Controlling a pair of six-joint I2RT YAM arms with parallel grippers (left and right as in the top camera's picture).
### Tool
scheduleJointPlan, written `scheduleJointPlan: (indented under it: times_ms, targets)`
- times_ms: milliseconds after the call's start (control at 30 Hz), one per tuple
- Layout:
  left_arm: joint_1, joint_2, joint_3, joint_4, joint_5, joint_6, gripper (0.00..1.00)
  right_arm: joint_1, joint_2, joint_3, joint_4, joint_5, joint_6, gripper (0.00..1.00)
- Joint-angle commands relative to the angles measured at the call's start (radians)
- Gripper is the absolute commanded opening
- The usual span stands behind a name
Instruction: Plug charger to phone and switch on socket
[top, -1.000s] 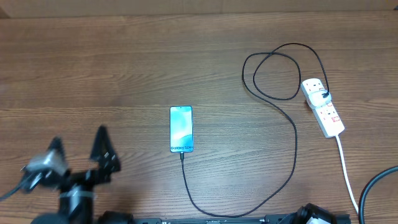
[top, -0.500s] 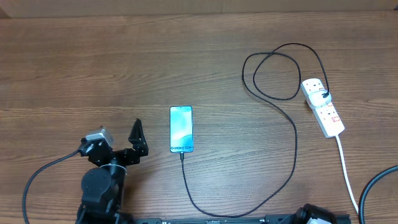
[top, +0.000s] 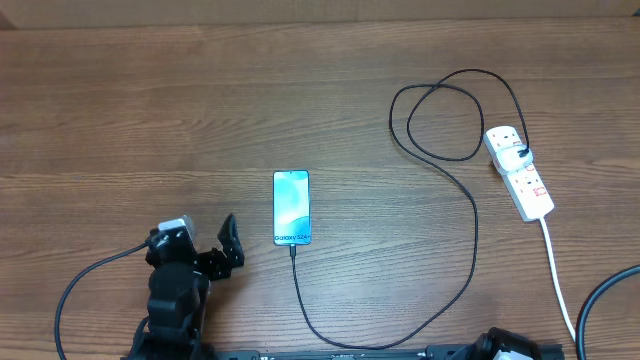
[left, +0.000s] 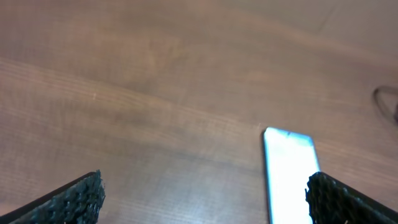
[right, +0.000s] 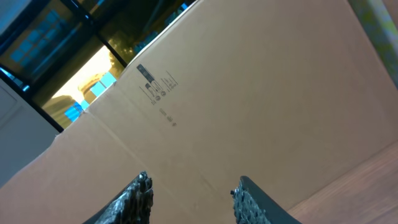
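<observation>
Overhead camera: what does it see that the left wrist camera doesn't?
Only overhead: the socket and the whole charger, running from it to the phone's bottom edge. Only left wrist: the bumpy pads of its own fingers, close up. Both: the phone, the wooden table and the left gripper, open and holding nothing.

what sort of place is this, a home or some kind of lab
Most likely a robot lab or test bench, not a home: a wood-grain table set with the phone, the charger and the socket, and a plain cardboard panel in the right wrist view.
</observation>
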Motion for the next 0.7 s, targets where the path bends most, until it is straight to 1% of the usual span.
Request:
scheduleJointPlan:
  times_ms: [0, 167, 333, 467, 667]
  targets:
    - [0.003, -0.005, -0.005, -0.074, 0.005, 0.005, 1.00, 0.021, -0.001, -0.001, -0.006, 0.002, -0.003, 0.45]
    - [0.003, -0.005, -0.005, -0.202, 0.005, 0.005, 1.00, 0.124, -0.001, -0.003, -0.016, 0.002, -0.004, 0.47]
    - [0.003, -0.013, -0.005, -0.292, 0.005, 0.005, 0.99, 0.241, -0.004, -0.003, -0.016, 0.003, -0.050, 0.49]
    - [0.029, -0.062, -0.006, -0.307, 0.005, 0.005, 1.00, 0.272, -0.014, -0.003, -0.019, 0.002, -0.056, 0.49]
    - [0.118, -0.215, -0.007, -0.309, 0.005, 0.005, 0.99, 0.299, -0.039, -0.003, -0.029, 0.048, -0.056, 0.50]
